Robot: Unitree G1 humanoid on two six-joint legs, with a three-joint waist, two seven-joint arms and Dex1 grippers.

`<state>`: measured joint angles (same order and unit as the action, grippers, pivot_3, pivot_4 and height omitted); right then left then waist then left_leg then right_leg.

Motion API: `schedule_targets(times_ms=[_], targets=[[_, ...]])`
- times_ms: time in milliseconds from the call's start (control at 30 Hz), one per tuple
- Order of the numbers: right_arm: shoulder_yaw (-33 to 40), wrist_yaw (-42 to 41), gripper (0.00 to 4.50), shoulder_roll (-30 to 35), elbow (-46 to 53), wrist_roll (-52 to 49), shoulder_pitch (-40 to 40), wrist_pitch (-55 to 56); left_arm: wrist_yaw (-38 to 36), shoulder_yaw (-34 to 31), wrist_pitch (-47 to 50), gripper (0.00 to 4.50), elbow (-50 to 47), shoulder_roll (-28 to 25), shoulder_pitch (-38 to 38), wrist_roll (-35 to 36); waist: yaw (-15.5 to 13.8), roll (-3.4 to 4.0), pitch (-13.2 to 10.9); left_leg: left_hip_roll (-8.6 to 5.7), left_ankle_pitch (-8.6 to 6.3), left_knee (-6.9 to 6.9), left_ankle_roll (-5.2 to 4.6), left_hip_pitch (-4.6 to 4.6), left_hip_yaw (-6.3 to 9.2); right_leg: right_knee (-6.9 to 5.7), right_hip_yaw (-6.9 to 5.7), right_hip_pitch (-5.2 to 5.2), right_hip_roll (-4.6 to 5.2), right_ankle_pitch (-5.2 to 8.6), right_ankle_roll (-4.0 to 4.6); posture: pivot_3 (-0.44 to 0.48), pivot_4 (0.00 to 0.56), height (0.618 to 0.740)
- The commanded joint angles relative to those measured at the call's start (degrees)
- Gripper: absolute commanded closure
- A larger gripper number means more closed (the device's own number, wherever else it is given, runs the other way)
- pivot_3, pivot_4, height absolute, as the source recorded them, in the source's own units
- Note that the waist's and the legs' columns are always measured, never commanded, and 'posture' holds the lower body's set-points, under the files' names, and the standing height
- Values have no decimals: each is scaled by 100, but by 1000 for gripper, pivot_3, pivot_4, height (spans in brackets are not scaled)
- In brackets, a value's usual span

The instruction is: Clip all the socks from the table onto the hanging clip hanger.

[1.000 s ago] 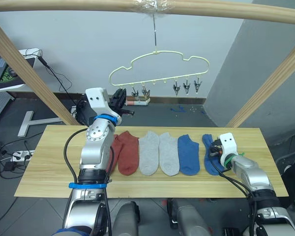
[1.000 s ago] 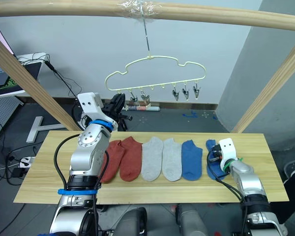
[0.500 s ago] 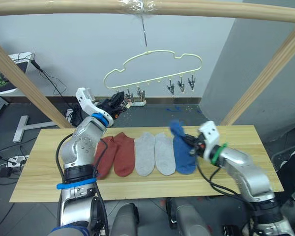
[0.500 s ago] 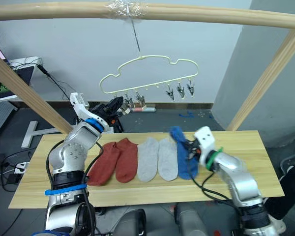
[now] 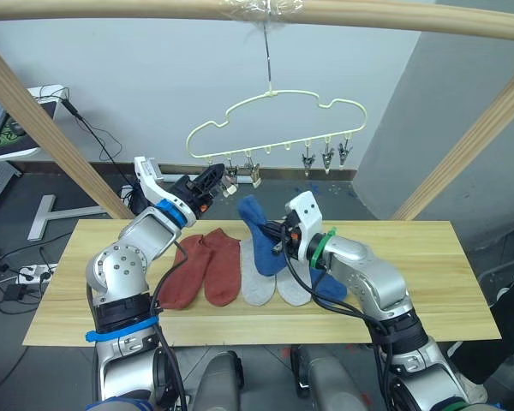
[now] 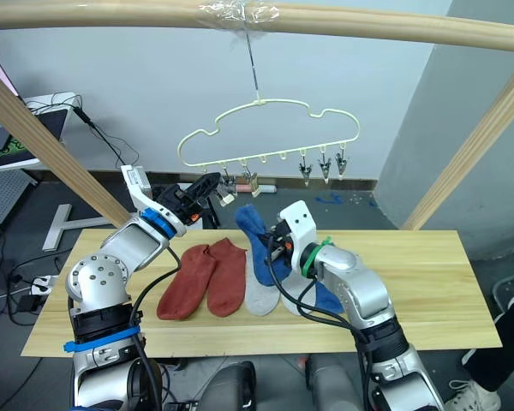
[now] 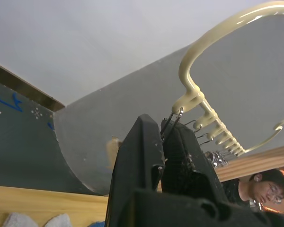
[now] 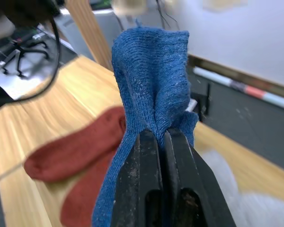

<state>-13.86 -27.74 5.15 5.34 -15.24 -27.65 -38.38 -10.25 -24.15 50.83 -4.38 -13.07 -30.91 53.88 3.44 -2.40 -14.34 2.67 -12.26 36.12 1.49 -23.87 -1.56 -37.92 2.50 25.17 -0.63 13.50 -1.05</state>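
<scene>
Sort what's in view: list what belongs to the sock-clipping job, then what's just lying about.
Job:
- blue sock held in right claw
- rust-red socks
- grey socks
- second blue sock
- clip hanger
- table
- left claw

Lying about:
- power strip
- pole frame

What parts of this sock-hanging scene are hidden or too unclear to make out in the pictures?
- Grey socks and the second blue sock: eye views, largely covered by the right arm and the lifted blue sock.
- Left gripper: left wrist view, its fingers hide whether the clip on the clip hanger is pinched open.
- Red socks: right wrist view, blurred.
</scene>
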Motion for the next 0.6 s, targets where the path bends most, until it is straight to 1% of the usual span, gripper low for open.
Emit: schedule_targets(times_ms=[33, 333, 600], targets=[[15, -63, 4481, -92, 40, -76, -126, 104, 78, 39, 13, 4443, -187, 12, 124, 95, -23, 0, 0, 1, 0, 0, 0, 0, 0, -1, 0, 0, -1, 0, 0, 14, 249, 740], [32, -21, 4481, -437, -174, -80, -458, 136, 88, 140, -19, 4443, -164, -2, 168, 161, -26, 0, 0, 2, 0, 0, 0, 1, 4, -4, -1, 2, -3, 0, 1, 11, 253, 740], [153, -20, 4481, -454, -152, -129, -541, 71, -7, 181, -50, 4443, -212, -95, 213, 162, -32, 1, 0, 2, 0, 0, 0, -1, 4, -1, -1, 2, -1, 0, 1, 11, 255, 740]])
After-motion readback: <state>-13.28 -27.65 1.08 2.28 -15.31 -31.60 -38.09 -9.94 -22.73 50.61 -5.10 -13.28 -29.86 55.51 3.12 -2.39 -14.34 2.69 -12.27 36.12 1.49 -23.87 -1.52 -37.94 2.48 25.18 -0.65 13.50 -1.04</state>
